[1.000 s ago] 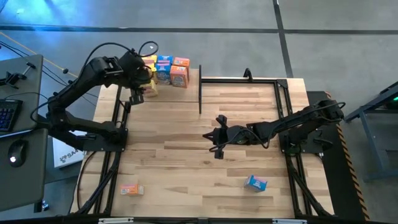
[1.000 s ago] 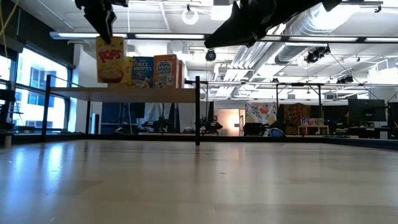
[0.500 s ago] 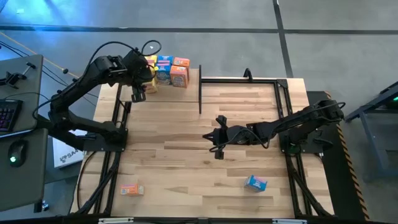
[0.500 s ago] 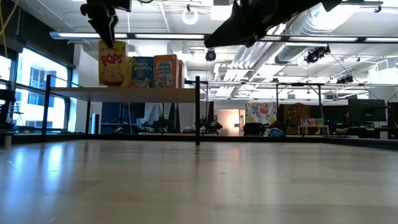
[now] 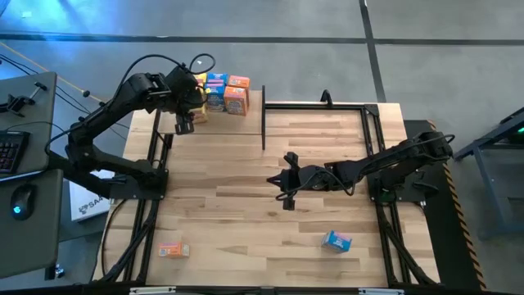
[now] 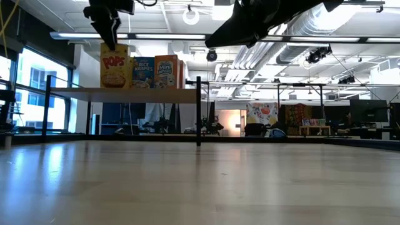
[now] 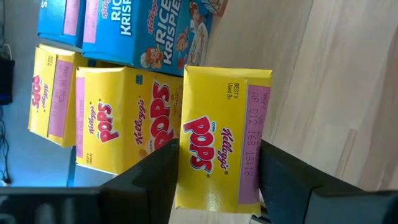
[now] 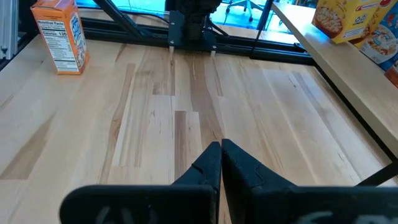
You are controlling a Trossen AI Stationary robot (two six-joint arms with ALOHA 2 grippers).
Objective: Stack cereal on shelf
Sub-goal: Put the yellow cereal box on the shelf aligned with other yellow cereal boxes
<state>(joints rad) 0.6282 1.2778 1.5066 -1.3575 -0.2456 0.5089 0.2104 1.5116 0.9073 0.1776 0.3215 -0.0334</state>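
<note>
- Since a second ago: left end effector (image 6: 109, 34) has carried the yellow Pops box (image 6: 114, 65) right along the shelf (image 6: 125, 94); it now stands just beside the Rice Krispies box (image 6: 143, 72). Right arm unchanged.
- Left end effector is clamped on the Pops box's top, at the shelf's front, left of its middle.
- Right end effector (image 5: 285, 180) hangs over mid-worktop, fingers together, holding nothing.
- Progress, my read: most boxes are shelved and this one is about placed. Left: orange box (image 5: 173, 250) near-left and blue box (image 5: 336, 241) near-right on the worktop (image 5: 246, 213).
- Legible: "Kellogg's Corn POPS", "RICE KRISPIES", "Mini" on the orange-fronted box (image 6: 166, 70), "Nutrition Facts" on the orange box.
</note>
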